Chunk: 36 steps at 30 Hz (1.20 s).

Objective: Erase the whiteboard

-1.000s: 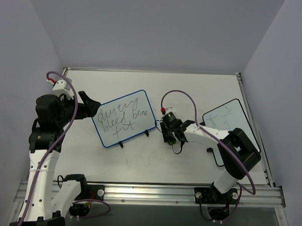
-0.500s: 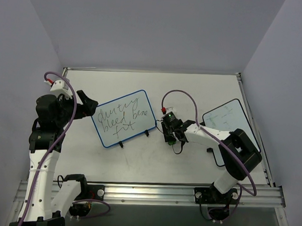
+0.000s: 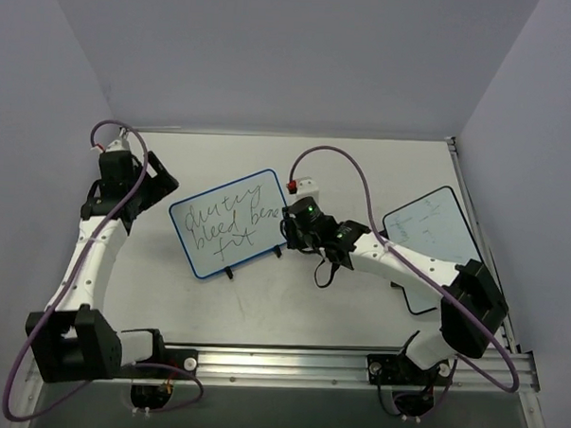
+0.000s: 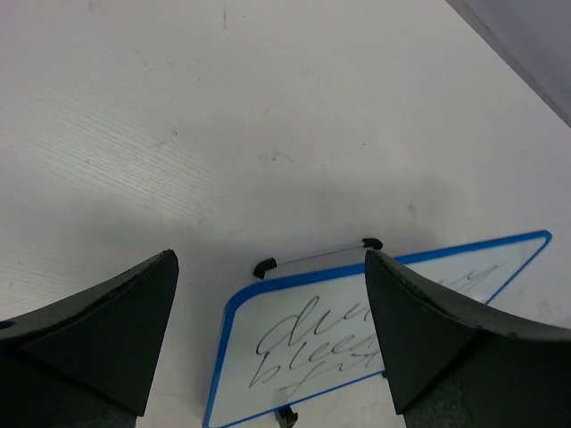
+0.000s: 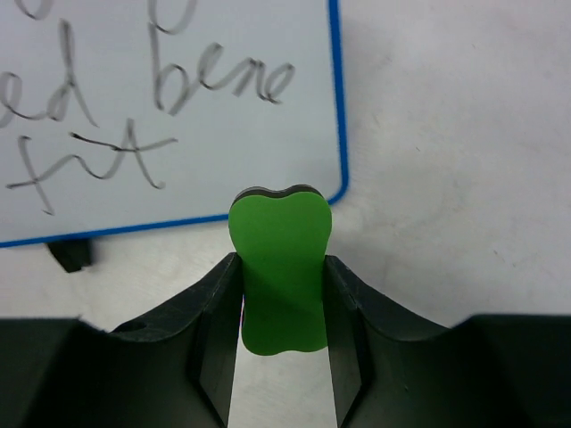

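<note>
The whiteboard (image 3: 230, 222), blue-framed with black handwriting, lies tilted on the table's middle; it also shows in the left wrist view (image 4: 357, 330) and the right wrist view (image 5: 161, 116). My right gripper (image 3: 294, 235) is shut on a green eraser (image 5: 280, 267), held just off the board's lower right corner. My left gripper (image 3: 162, 180) is open and empty, above the table just left of the board's top left corner; its fingers (image 4: 107, 330) frame the board in the left wrist view.
A second white board with a black frame (image 3: 436, 241) lies at the right, under the right arm. Grey walls enclose the table on three sides. A metal rail (image 3: 279, 363) runs along the near edge.
My right gripper moved left with the eraser to the board's right edge. My left arm swung down and back, its gripper now lower by the board's top left corner.
</note>
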Each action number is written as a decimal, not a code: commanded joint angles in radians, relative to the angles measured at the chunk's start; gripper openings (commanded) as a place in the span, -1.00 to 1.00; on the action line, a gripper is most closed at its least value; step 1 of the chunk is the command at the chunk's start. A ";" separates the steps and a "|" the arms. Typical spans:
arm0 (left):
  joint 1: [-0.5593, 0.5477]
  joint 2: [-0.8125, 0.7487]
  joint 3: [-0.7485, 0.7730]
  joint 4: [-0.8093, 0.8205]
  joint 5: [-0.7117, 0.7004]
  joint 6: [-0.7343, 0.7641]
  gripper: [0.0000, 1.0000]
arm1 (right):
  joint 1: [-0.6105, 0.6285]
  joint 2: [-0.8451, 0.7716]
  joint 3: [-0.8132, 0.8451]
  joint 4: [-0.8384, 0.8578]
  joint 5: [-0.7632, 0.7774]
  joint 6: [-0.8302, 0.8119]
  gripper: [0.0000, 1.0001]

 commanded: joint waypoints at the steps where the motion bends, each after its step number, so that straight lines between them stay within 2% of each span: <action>1: 0.004 0.100 0.114 0.081 -0.070 -0.067 0.88 | 0.062 0.051 0.086 0.064 0.077 0.024 -1.00; 4: 0.000 0.252 0.226 0.047 -0.056 -0.065 0.89 | 0.082 0.108 0.148 0.106 0.074 0.024 -1.00; 9: 0.003 0.344 0.311 0.021 0.007 -0.027 1.00 | 0.113 0.183 0.226 0.181 0.085 0.021 -1.00; 10: 0.003 0.389 0.328 0.012 0.011 -0.018 0.83 | 0.115 0.209 0.234 0.210 0.085 0.021 -1.00; 14: 0.000 0.502 0.412 -0.065 0.036 0.027 0.51 | 0.125 0.275 0.280 0.264 0.097 0.018 -1.00; 21: -0.025 0.594 0.435 -0.085 0.082 0.075 0.28 | 0.158 0.389 0.376 0.296 0.172 0.011 -1.00; 24: -0.055 0.611 0.444 -0.093 0.085 0.088 0.16 | 0.170 0.435 0.425 0.304 0.212 0.008 -1.00; 25: -0.101 0.619 0.457 -0.109 0.081 0.094 0.13 | 0.178 0.447 0.453 0.302 0.222 0.008 -1.00; 31: -0.118 0.625 0.428 -0.102 0.106 0.090 -0.29 | 0.191 0.512 0.508 0.322 0.288 0.002 -1.00; 34: -0.120 0.631 0.418 -0.105 0.131 0.104 -0.43 | 0.193 0.541 0.533 0.334 0.296 0.001 -1.00; 36: -0.118 0.631 0.417 -0.110 0.139 0.108 -0.45 | 0.199 0.565 0.554 0.342 0.308 -0.001 -1.00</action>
